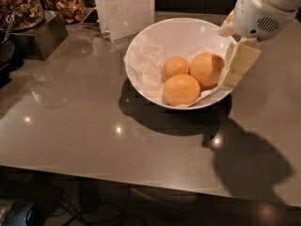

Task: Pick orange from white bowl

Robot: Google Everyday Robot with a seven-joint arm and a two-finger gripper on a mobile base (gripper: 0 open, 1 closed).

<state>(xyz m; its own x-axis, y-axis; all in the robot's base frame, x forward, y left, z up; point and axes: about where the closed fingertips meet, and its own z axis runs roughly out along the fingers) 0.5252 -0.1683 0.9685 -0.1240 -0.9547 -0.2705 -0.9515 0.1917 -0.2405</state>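
The white bowl stands on the grey counter, lined with crumpled white paper, and holds three oranges. The orange is the roundest and deepest in colour and lies at the right of the bowl. A smaller orange lies to its left. A paler, flatter orange lies in front. My gripper, cream-coloured below a white wrist, hangs at the bowl's right rim, just right of the orange and apart from it. It holds nothing that I can see.
A white paper stand is just behind the bowl. Dark containers of nuts and snacks stand at the back left. The counter's front edge runs across the lower view.
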